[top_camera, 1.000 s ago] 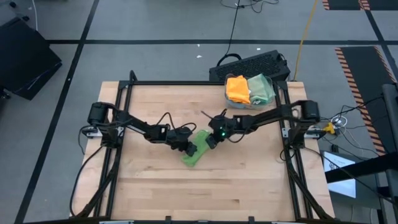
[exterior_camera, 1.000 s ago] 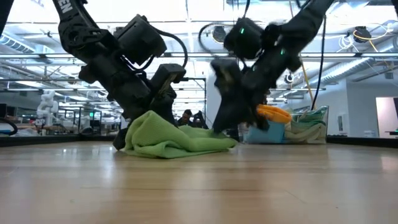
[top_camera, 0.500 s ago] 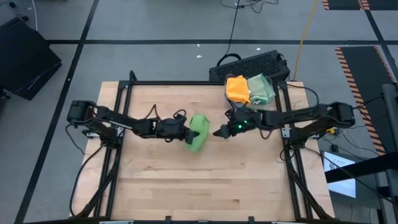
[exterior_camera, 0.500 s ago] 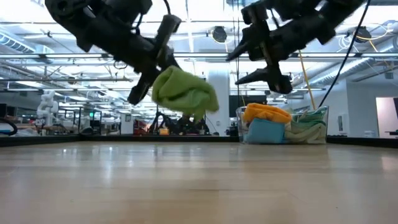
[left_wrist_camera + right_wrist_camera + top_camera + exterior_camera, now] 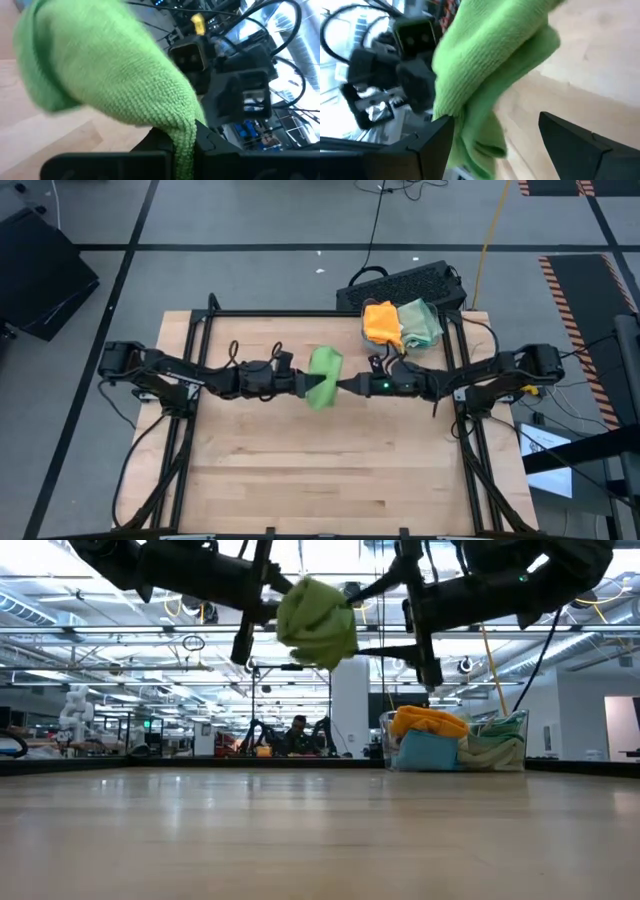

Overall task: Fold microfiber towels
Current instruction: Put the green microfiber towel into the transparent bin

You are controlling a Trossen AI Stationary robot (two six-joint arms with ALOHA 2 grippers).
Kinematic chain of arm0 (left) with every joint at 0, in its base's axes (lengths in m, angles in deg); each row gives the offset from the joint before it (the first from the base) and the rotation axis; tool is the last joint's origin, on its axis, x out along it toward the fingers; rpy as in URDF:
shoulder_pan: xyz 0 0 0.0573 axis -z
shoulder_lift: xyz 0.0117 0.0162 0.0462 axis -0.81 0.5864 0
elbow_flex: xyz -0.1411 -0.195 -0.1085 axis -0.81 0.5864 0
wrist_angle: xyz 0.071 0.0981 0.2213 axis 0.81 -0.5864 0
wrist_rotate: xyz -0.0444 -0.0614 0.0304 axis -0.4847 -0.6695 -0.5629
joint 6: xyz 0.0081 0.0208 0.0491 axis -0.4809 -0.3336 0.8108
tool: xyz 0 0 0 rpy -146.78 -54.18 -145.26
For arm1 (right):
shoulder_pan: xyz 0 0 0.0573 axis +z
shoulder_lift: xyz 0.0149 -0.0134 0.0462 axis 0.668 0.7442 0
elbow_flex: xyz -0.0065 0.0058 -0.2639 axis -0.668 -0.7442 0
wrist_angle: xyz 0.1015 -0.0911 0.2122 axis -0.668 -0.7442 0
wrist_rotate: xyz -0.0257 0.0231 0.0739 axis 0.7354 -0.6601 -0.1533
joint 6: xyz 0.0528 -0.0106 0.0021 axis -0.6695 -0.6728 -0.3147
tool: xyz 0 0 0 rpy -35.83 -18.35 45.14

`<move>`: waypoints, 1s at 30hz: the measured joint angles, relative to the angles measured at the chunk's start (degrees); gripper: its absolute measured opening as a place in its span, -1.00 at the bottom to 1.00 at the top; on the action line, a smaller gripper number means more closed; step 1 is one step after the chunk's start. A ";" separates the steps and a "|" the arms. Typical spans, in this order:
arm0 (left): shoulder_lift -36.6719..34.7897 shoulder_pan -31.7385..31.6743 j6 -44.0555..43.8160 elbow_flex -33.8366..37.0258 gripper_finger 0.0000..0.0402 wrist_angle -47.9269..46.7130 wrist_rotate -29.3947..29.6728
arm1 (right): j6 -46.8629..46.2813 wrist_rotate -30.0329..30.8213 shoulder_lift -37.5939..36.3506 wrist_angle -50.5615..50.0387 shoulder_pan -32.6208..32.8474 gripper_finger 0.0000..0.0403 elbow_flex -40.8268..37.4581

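A lime green microfiber towel (image 5: pixel 323 372) (image 5: pixel 316 622) hangs bunched high above the wooden table (image 5: pixel 300 470), over its middle. My left gripper (image 5: pixel 302 385) (image 5: pixel 262 612) reaches level from the table's left and is shut on it. My right gripper (image 5: pixel 346 387) (image 5: pixel 378 625) faces it level from the right and is open. In the right wrist view the towel (image 5: pixel 485 75) hangs in the gap between the right fingers, close beside one finger (image 5: pixel 427 147). In the left wrist view the towel (image 5: pixel 105 65) fills most of the picture. My left gripper pinches a narrow bunched strand of the towel (image 5: pixel 184 142) between its two fingers, coming level from the table's left. The rest of the towel bulges beyond the fingertips in a loose wad, lifted clear of the table. Whether my right gripper touches the towel I cannot tell.
At the table's far right corner a basket (image 5: pixel 372 340) (image 5: pixel 388 745) holds folded orange (image 5: pixel 381 322), sage green (image 5: pixel 422 322) and blue (image 5: pixel 425 752) towels. A black keyboard-like object (image 5: pixel 402 284) lies behind it. A black metal frame (image 5: pixel 190 420) borders the table.
My left gripper has risen and tipped from pointing down to level, carrying the lime towel from the table up clear of it. My right gripper has let go of the towel, opened, risen, tipped level and drawn back a little toward the table's right.
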 joint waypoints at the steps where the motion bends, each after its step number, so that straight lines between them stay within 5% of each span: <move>1: 0.14 0.01 0.01 -0.03 -0.93 0.13 0.27 | 0.33 0.32 -0.02 0.67 -0.33 0.41 -0.02; 22: 0.20 -0.81 1.27 -0.01 -0.92 0.76 6.54 | -0.97 -4.33 3.80 5.97 -6.03 0.03 3.38; 30: 5.94 -2.46 0.52 -0.76 -0.93 7.04 4.99 | -0.18 -7.54 8.65 5.68 -7.67 -0.42 7.14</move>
